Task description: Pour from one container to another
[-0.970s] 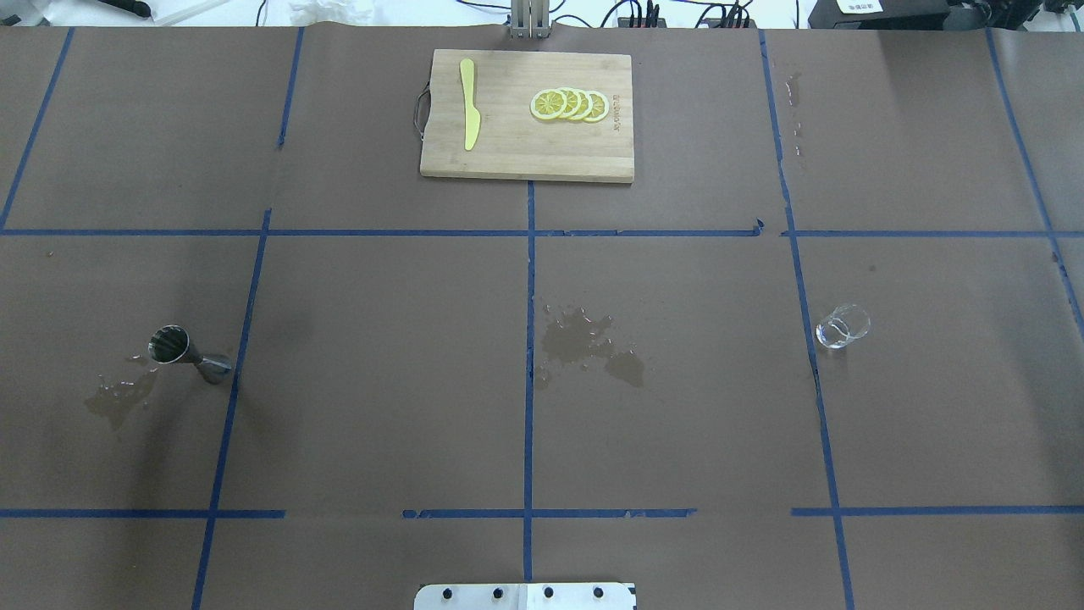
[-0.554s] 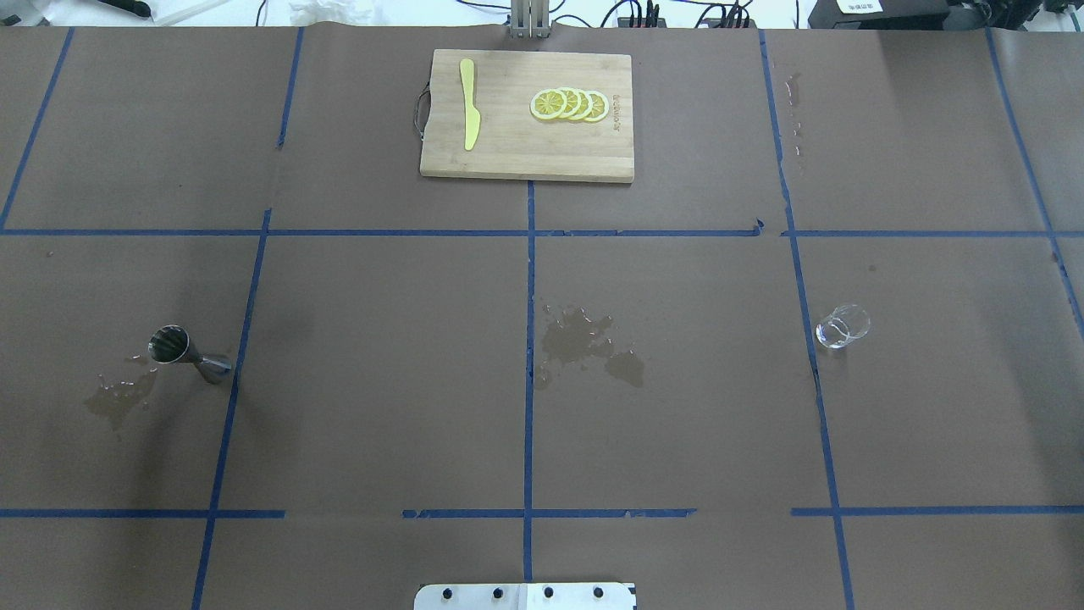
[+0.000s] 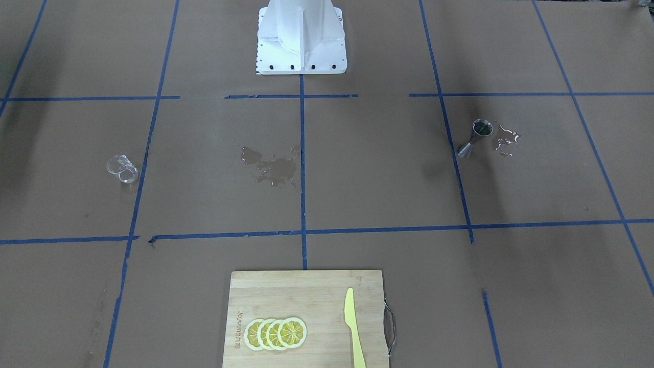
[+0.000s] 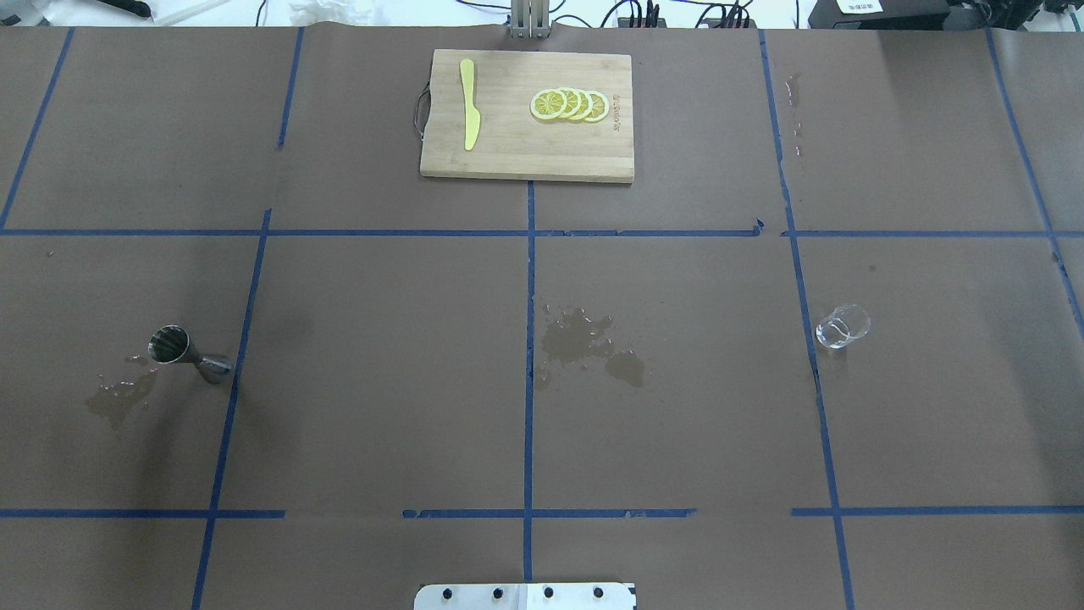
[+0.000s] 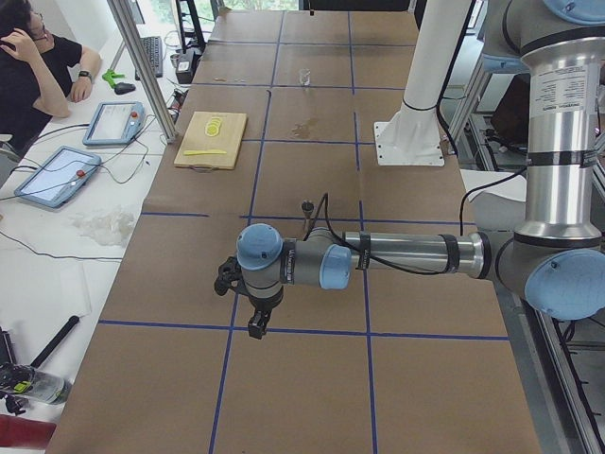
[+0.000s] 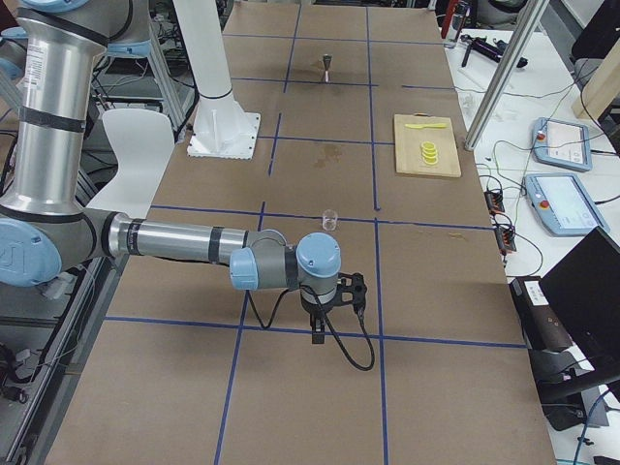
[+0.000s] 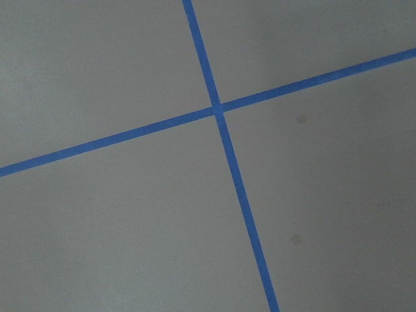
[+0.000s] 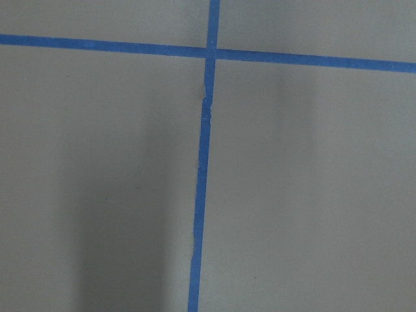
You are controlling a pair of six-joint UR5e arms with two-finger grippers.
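Observation:
A small steel jigger stands on the brown paper at the table's left side. A clear short glass stands at the right side. Neither gripper shows in the overhead, front or wrist views. In the exterior left view my left gripper hangs over the table's left end, well short of the jigger. In the exterior right view my right gripper hangs short of the glass. I cannot tell whether either is open or shut. Both wrist views show only paper and blue tape.
A wet patch lies mid-table and a smaller puddle beside the jigger. A wooden cutting board at the far edge carries lemon slices and a yellow knife. The robot base stands at the near edge.

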